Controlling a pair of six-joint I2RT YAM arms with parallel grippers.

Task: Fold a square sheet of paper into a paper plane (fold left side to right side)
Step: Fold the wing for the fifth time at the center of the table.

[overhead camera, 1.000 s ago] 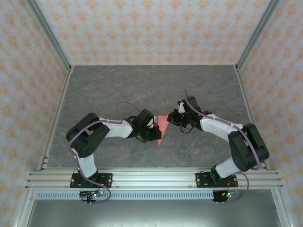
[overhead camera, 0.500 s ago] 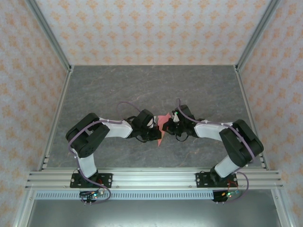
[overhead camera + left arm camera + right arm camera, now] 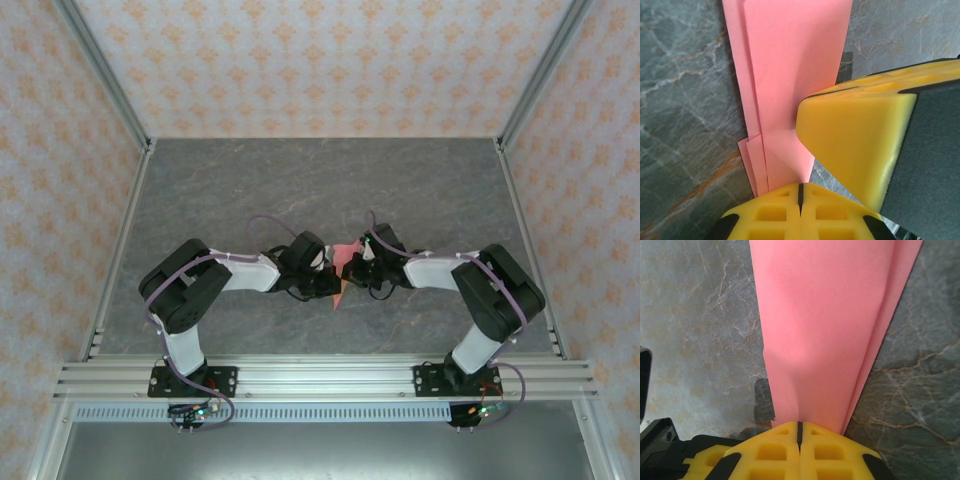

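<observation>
The square sheet of paper (image 3: 344, 257) is salmon pink and lies folded into a narrow layered shape on the table's middle, its point toward the near edge. In the left wrist view the paper (image 3: 790, 75) shows several stacked edges. My left gripper (image 3: 328, 284) is shut, and its tips (image 3: 800, 192) rest on the paper's lower end. My right gripper (image 3: 360, 268) is shut too, with its tips (image 3: 799, 430) down on the paper (image 3: 825, 330). One of the right gripper's yellow fingers (image 3: 855, 135) sits close beside the left one, over the paper's right edge.
The grey marbled table (image 3: 300, 190) stretches open behind and to both sides of the arms. Patterned walls with metal posts close in three sides. An aluminium rail (image 3: 320, 378) carrying the arm bases runs along the near edge.
My right gripper has moved left onto the paper, close up to the left gripper, and less pink shows from above. The left arm has not moved. Both grippers stayed shut.
</observation>
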